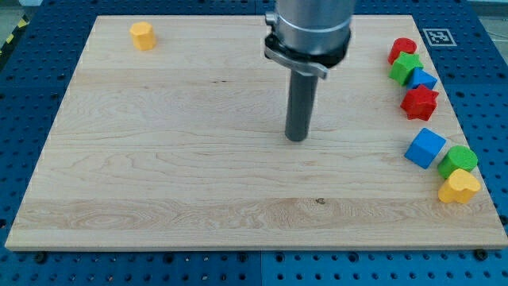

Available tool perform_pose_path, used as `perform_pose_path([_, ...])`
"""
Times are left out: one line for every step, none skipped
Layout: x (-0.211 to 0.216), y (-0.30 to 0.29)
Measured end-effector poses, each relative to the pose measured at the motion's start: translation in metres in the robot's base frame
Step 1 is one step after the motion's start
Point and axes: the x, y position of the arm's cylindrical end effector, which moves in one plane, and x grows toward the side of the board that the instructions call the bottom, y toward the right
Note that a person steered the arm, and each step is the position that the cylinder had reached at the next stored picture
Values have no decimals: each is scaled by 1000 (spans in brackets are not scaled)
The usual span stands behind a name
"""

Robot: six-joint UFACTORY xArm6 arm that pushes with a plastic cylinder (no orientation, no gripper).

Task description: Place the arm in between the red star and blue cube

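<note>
The red star [419,103] lies near the board's right edge. The blue cube [425,148] lies just below it, with a small gap between them. My tip [296,137] rests on the board near the middle, well to the left of both blocks, about level with the gap between them. It touches no block.
Above the red star lie a small blue block [424,79], a green block [406,67] and a red cylinder [402,49]. A green cylinder [458,160] and a yellow heart [459,187] lie right of the blue cube. A yellow block [142,36] sits at the top left.
</note>
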Motion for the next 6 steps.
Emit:
perform_pose_path([7, 9])
perform_pose_path([-27, 10])
perform_pose_path([-37, 44])
perform_pose_path([-35, 92])
perform_pose_path([-35, 140])
perform_pose_path([-19, 188])
